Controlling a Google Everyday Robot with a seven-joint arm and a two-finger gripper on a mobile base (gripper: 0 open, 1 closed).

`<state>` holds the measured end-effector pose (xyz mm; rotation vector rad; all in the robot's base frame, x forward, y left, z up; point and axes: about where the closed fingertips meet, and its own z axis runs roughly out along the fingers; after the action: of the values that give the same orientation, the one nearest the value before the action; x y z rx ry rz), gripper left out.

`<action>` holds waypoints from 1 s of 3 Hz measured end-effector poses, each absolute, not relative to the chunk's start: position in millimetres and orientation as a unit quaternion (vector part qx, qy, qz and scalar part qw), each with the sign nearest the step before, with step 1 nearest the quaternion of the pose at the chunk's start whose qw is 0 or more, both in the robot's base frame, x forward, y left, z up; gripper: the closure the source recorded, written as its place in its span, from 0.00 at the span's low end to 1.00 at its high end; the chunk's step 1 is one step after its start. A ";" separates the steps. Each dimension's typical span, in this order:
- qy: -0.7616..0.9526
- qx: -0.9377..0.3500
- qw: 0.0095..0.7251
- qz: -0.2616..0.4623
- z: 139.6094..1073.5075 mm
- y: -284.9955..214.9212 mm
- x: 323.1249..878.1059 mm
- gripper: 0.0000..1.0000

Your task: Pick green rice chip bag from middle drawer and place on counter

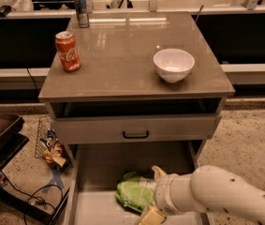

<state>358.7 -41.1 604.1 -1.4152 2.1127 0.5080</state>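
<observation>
The end effector [152, 194] sits low in the pulled-out middle drawer [99, 172], at the tip of the thick white arm that reaches in from the right. Its two pale fingers stand spread apart, one pointing up toward the cabinet and the other down at the near edge of view. They are open, with nothing lifted.

The green rice chip bag [133, 194] lies flat on the drawer's pale bottom, immediately to the left of the end effector. Its right end runs into the gap between the fingers and disappears behind the wrist. I cannot tell whether either finger actually touches the foil. From what shows, the bag's long axis seems to run across the drawer, roughly in line with the arm's reach, so the fingers straddle its short dimension. To my eye that is the right set-up for closing on it.

The way out is up and back. A closed drawer front [136, 127] with a black handle overhangs the far part of the open drawer, and the worktop [122, 60] lies well above. On it a white bowl [173, 64] stands to the right and a red cola can [68, 51] to the left, with open surface between them.
</observation>
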 end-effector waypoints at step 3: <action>0.766 -0.543 0.280 0.202 437.0 -12.5 415.5 0.00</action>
<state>415.5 -12.5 437.0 -1.4555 2.0539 0.5412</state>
